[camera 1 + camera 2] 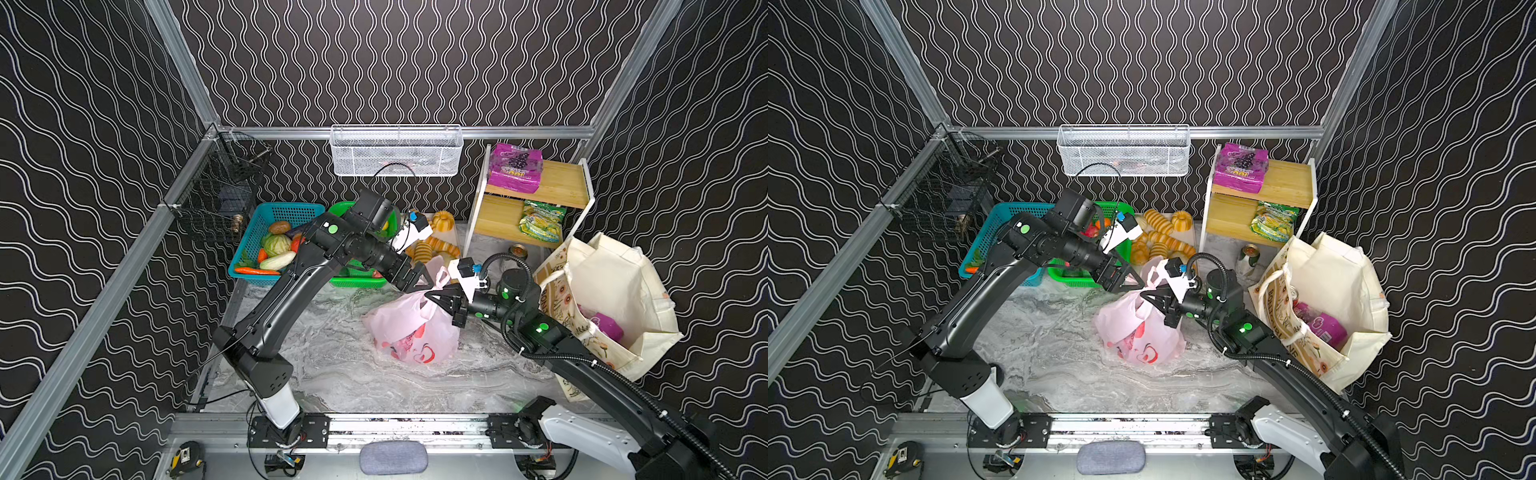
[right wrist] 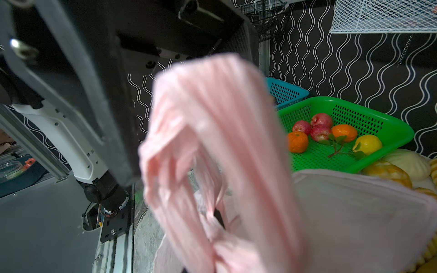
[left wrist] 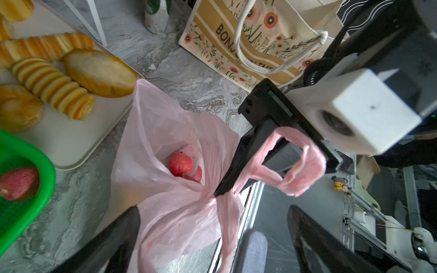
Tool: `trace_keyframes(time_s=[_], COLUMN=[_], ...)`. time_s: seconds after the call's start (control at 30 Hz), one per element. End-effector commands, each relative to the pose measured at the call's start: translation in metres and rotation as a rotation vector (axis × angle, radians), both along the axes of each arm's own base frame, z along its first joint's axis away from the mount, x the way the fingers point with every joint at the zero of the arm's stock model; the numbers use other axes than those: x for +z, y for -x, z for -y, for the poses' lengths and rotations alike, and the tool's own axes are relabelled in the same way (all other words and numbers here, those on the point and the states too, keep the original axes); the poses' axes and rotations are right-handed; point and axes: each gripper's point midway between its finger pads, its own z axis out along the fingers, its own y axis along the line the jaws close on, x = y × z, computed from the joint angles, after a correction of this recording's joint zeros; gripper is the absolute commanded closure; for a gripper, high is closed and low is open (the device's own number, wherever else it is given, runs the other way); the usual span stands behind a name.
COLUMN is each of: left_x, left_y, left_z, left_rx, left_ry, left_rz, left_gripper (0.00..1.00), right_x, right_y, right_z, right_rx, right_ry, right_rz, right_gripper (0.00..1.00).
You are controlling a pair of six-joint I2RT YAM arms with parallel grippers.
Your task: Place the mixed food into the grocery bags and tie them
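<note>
The pink plastic grocery bag (image 1: 409, 328) (image 1: 1138, 336) sits mid-table, and a round red toy fruit (image 3: 181, 164) shows in its open mouth. My right gripper (image 1: 432, 296) (image 1: 1144, 296) (image 3: 227, 186) is shut on the bag's twisted handle (image 3: 298, 165), which fills the right wrist view as blurred pink plastic (image 2: 212, 141). My left gripper (image 1: 417, 277) (image 3: 212, 236) hangs open just above the bag; a loose handle strand runs between its fingers, untouched. The cream tote (image 1: 615, 291) (image 1: 1337, 282) stands at the right with a purple packet (image 1: 606, 326) inside. Another purple grape packet (image 1: 515, 167) and a yellow-green snack bag (image 1: 542, 220) lie on the shelf.
A brown lettered floral print is on the tote. A can (image 1: 518, 251) stands under the wooden shelf (image 1: 561, 187). The bread tray (image 3: 71, 132), the green fruit basket (image 2: 343, 141) and the blue vegetable basket (image 1: 266, 245) line the back. Wire baskets hang on the walls.
</note>
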Motion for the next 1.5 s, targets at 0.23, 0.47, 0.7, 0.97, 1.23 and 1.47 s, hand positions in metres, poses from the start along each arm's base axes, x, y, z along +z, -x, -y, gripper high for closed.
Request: trace_keyframes(time_s=[0.23, 0.47, 0.7, 0.97, 1.23, 1.47], left_x=[-0.014, -0.002, -0.004, -0.001, 0.014, 0.022], left_y=[0.004, -0.003, -0.001, -0.001, -0.010, -0.010], left_z=[0.001, 0.014, 0.015, 0.018, 0.015, 0.011], left_rx=[-0.019, 0.025, 0.041, 0.032, 0.094, 0.127], left_ry=[-0.017, 0.102, 0.130, 0.150, 0.201, 0.286], left_rz=[-0.080, -0.080, -0.096, -0.100, -0.024, 0.040], left_gripper=[0.89, 1.00, 1.00, 1.00, 1.00, 1.00], right_x=[0.015, 0.026, 0.044, 0.063, 0.068, 0.055], right_y=[0.000, 0.001, 0.005, 0.006, -0.011, -0.038], right_z=[-0.001, 0.004, 0.008, 0.005, 0.009, 0.023], right_rx=[0.001, -0.015, -0.010, 0.011, -0.079, -0.242], right_ry=[-0.044, -0.021, 0.005, -0.044, -0.081, -0.117], right_rz=[0.038, 0.029, 0.064, 0.069, 0.010, -0.191], right_gripper=[1.00, 0.52, 0.41, 0.71, 1.00, 1.00])
